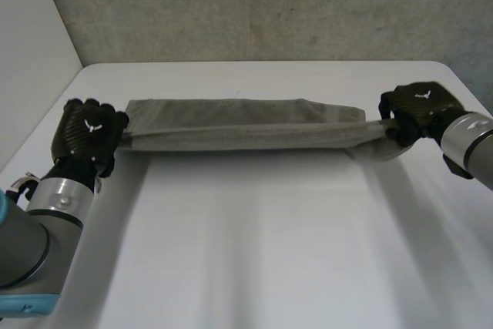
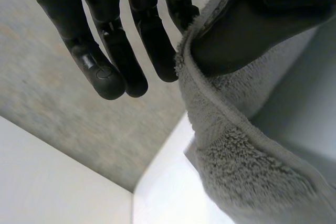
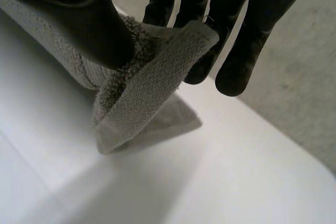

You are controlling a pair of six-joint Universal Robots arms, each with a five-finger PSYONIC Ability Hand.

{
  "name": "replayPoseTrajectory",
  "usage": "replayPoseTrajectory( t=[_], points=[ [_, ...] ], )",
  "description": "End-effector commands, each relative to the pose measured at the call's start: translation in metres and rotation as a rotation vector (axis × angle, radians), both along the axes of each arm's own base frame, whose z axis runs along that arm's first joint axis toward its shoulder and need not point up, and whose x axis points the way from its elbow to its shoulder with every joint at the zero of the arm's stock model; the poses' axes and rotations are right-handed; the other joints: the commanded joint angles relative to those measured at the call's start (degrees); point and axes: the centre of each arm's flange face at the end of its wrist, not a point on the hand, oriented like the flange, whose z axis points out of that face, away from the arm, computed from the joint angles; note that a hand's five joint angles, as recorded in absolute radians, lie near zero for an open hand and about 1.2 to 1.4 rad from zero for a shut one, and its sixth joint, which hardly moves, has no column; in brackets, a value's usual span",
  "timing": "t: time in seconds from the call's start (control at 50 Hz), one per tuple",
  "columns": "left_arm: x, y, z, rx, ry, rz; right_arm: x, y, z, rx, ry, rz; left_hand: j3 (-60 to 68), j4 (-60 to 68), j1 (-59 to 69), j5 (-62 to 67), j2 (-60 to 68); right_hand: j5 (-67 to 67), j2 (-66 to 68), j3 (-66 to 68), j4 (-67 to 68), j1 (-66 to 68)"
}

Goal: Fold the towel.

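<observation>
Towel: we see the grey towel (image 1: 239, 125) stretched as a long band between our two hands, above the white tabletop (image 1: 254, 252).
Left hand: our left hand (image 1: 88, 136) pinches one end, thumb pressing cloth against the fingers (image 2: 157, 51).
Right hand: our right hand (image 1: 416, 109) clamps the other end the same way, with a corner hanging below its fingers (image 3: 247, 51).

A smooth white table with rounded far corners (image 1: 254, 252) takes the lower frame. A rough, speckled grey wall (image 1: 269, 5) spans the top, and a plain white panel (image 1: 31, 52) stands at upper left.
</observation>
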Motion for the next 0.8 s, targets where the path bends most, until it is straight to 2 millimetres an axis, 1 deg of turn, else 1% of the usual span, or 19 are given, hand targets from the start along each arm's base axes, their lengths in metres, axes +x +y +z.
replayPoseTrajectory(
  t=[0.02, 0.1, 0.14, 0.16, 0.2, 0.22, 0.26, 0.3, 0.4, 0.5, 0.6, 0.62, 0.64, 0.68, 0.7, 0.74, 0.76, 0.78, 0.8],
  points=[
    [-0.007, 0.019, 0.029, -0.089, 0.024, -0.036, -0.002, 0.017, 0.024, -0.056, -0.003, 0.001, -8.70, -6.43, -3.22, -16.11, -6.61, 4.48, 3.29, 3.63, 3.07, 4.11],
    [-0.008, 0.025, 0.030, -0.091, 0.020, -0.045, -0.004, 0.022, 0.029, -0.067, 0.003, 0.000, -8.70, -6.43, -3.22, -16.11, -6.61, 4.48, 3.29, 3.63, 3.07, 4.11],
    [-0.005, 0.033, 0.033, -0.093, 0.018, -0.043, -0.011, 0.030, 0.037, -0.068, 0.014, -0.008, -8.70, -6.43, -3.22, -16.11, -6.61, 4.48, 3.29, 3.63, 3.07, 4.11],
    [-0.005, 0.033, 0.034, -0.093, 0.018, -0.043, -0.011, 0.030, 0.037, -0.068, 0.014, -0.008, -8.70, -6.43, -3.22, -16.11, -6.61, 4.48, 3.29, 3.63, 3.07, 4.11],
    [-0.003, 0.043, 0.043, -0.101, 0.026, -0.047, -0.024, 0.038, 0.044, -0.063, 0.047, -0.007, -8.70, -6.43, -3.22, -16.11, -6.61, 4.48, 3.29, 3.63, 3.07, 4.11],
    [-0.003, 0.043, 0.043, -0.101, 0.026, -0.047, -0.024, 0.038, 0.044, -0.063, 0.047, -0.006, -8.70, -6.43, -3.22, -16.11, -6.61, 4.48, 3.29, 3.63, 3.07, 4.11],
    [0.000, 0.053, 0.051, -0.108, 0.030, -0.047, -0.035, 0.047, 0.051, -0.063, 0.079, 0.010, -8.70, -6.43, -3.22, -16.11, -6.61, 4.48, 3.29, 3.63, 3.07, 4.11],
    [0.001, 0.057, 0.054, -0.111, 0.030, -0.047, -0.040, 0.050, 0.056, -0.069, 0.088, 0.014, -8.70, -6.43, -3.22, -16.11, -6.61, 4.48, 3.29, 3.63, 3.07, 4.11],
    [0.001, 0.069, 0.055, -0.082, 0.029, -0.071, -0.052, 0.054, 0.063, -0.085, 0.094, 0.010, -8.70, -6.43, -3.22, -16.11, -6.61, 4.48, 3.29, 3.63, 3.07, 4.11],
    [-0.005, 0.079, 0.047, -0.016, 0.021, -0.138, -0.052, 0.056, 0.060, -0.082, 0.088, 0.028, -8.70, -6.43, -3.22, -16.11, -6.61, 4.48, 3.29, 3.63, 3.07, 4.11],
    [-0.011, 0.075, 0.038, 0.024, 0.010, -0.188, -0.050, 0.050, 0.053, -0.069, 0.092, 0.040, -8.70, -6.43, -3.22, -16.11, -6.61, 4.48, 3.29, 3.63, 3.07, 4.11],
    [-0.014, 0.070, 0.030, 0.057, 0.002, -0.202, -0.051, 0.043, 0.045, -0.051, 0.099, 0.043, -8.70, -6.43, -3.22, -16.11, -6.61, 4.48, 3.29, 3.63, 3.07, 4.11],
    [-0.014, 0.070, 0.030, 0.057, 0.002, -0.202, -0.051, 0.043, 0.045, -0.050, 0.099, 0.043, -8.70, -6.43, -3.22, -16.11, -6.61, 4.48, 3.29, 3.63, 3.07, 4.11],
    [-0.018, 0.052, 0.018, 0.105, -0.008, -0.197, -0.054, 0.024, 0.026, -0.006, 0.130, 0.040, -8.70, -6.43, -3.22, -16.11, -6.61, 4.48, 3.29, 3.63, 3.07, 4.11],
    [-0.018, 0.052, 0.018, 0.105, -0.008, -0.197, -0.054, 0.024, 0.026, -0.006, 0.130, 0.040, -8.70, -6.43, -3.22, -16.11, -6.61, 4.48, 3.29, 3.63, 3.07, 4.11],
    [-0.024, 0.031, 0.004, 0.147, -0.017, -0.195, -0.051, 0.007, 0.015, 0.012, 0.150, 0.051, -8.70, -6.43, -3.22, -16.11, -6.61, 4.48, 3.29, 3.63, 3.07, 4.11],
    [-0.024, 0.031, 0.004, 0.147, -0.017, -0.195, -0.051, 0.007, 0.014, 0.012, 0.150, 0.051, -8.70, -6.43, -3.22, -16.11, -6.61, 4.48, 3.29, 3.63, 3.07, 4.11],
    [-0.027, 0.021, -0.003, 0.164, -0.022, -0.195, -0.045, 0.001, 0.012, 0.008, 0.157, 0.063, -8.70, -6.43, -3.22, -16.11, -6.61, 4.48, 3.29, 3.63, 3.07, 4.11],
    [-0.027, 0.021, -0.003, 0.164, -0.022, -0.195, -0.044, 0.001, 0.012, 0.008, 0.157, 0.063, -8.70, -6.43, -3.22, -16.11, -6.61, 4.48, 3.29, 3.63, 3.07, 4.11]
  ],
)
